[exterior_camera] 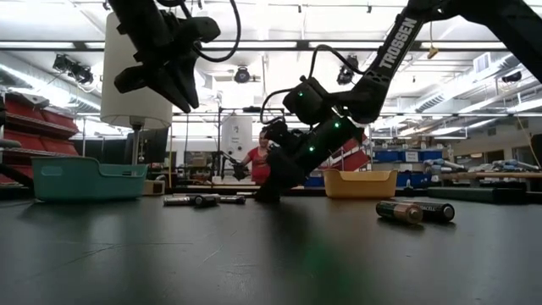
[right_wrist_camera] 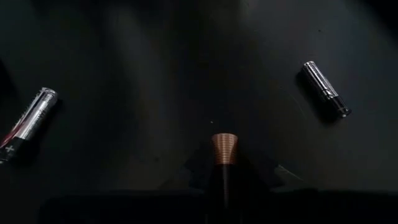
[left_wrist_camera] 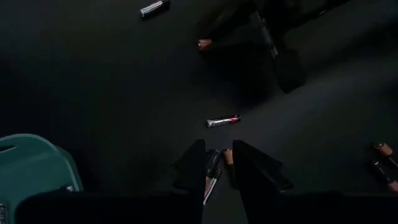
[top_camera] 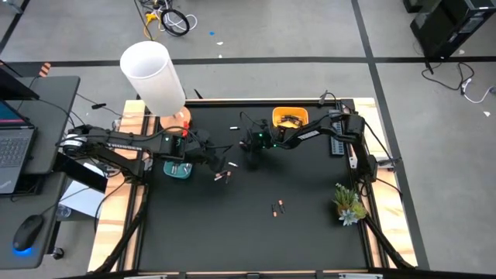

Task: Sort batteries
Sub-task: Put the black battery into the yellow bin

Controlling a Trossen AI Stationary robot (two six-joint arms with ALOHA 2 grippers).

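Note:
Small batteries lie scattered on the black table (top_camera: pixel 310 232): a pair (top_camera: pixel 222 177) under my left gripper, a pair (top_camera: pixel 278 208) nearer the front, one (top_camera: pixel 232 126) toward the back. My left gripper (top_camera: pixel 220 163) hangs well above the table (exterior_camera: pixel 174 80), open; the pair lying on the table shows through its gap (left_wrist_camera: pixel 214 171). My right gripper (top_camera: pixel 252 155) is down at the table (exterior_camera: pixel 271 191), shut on a dark, copper-ended battery (right_wrist_camera: pixel 224 148). Silver batteries (right_wrist_camera: pixel 28 121) (right_wrist_camera: pixel 325 89) lie on either side of it. My right gripper pinches the dark battery between its two fingers, and the copper end (right_wrist_camera: pixel 224 144) sticks out just past the fingertips. The fingers slant down from the table's right side and lie along the battery. The fingertips (exterior_camera: pixel 269 195) are down at the table top.
A teal bin (top_camera: pixel 177 169) stands at the left by my left arm, a yellow bin (top_camera: pixel 289 118) at the back. A green plant sprig (top_camera: pixel 349 203) is at the right edge. A white cylinder (top_camera: pixel 153 74) rises at the back left. A person in red (exterior_camera: pixel 258 161) is beyond the table.

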